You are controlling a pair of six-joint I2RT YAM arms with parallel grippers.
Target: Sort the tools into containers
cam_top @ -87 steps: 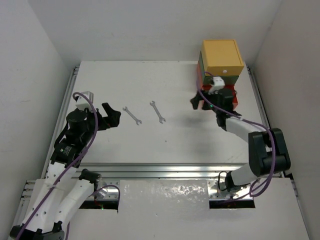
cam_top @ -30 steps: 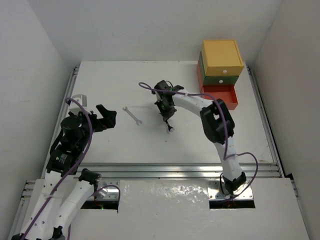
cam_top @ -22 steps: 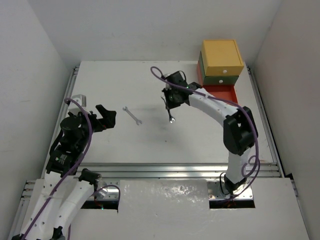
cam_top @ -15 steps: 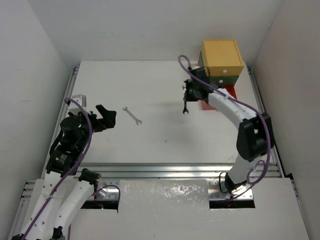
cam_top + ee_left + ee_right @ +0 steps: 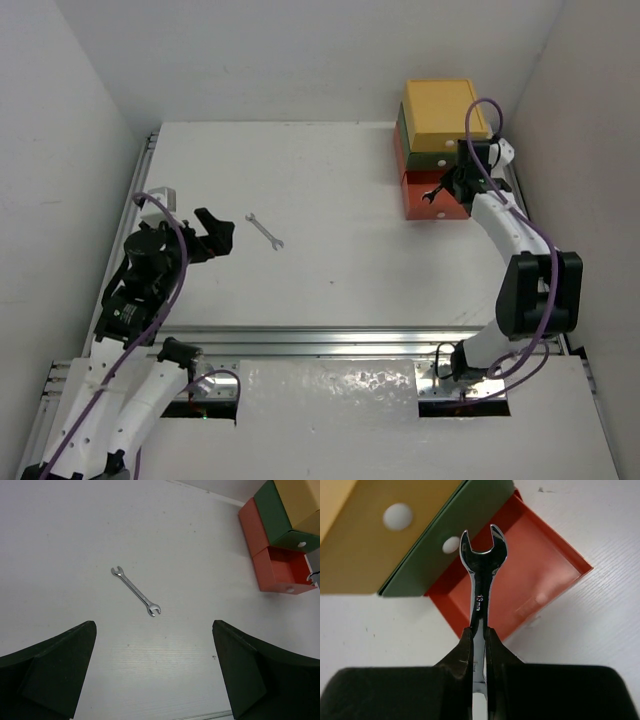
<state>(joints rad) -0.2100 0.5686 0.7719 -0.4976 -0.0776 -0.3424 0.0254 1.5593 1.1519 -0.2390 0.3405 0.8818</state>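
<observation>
The right gripper (image 5: 479,639) has its fingers (image 5: 463,652) drawn narrow on the shank of a thin silver wrench (image 5: 480,580). They grip it near one end, so most of its length juts forward with the open jaw leading (a long overhang for such a slim pinch). That is the main risk as I judge it. The flat steel could pivot or slip between the pads. If it is let go while the head sits this close to the dark green drawer (image 5: 485,510), it may clip that drawer's front or the red-orange drawer's rim and land on the table (image 5: 330,180) instead of inside. In the wrist view the wrench's head lies across the line where the green front meets the open red-orange drawer (image 5: 540,570), just right of the green drawer's white knob (image 5: 451,544). The shank crosses the red floor back to the fingers. How high it hangs above that floor I cannot tell. The yellow drawer (image 5: 370,545) tops the stack. Well apart on the left, the left gripper (image 5: 152,647) is spread wide and holds nothing. The second wrench (image 5: 136,591) lies flat on the table just ahead of its fingertips, touching neither.
</observation>
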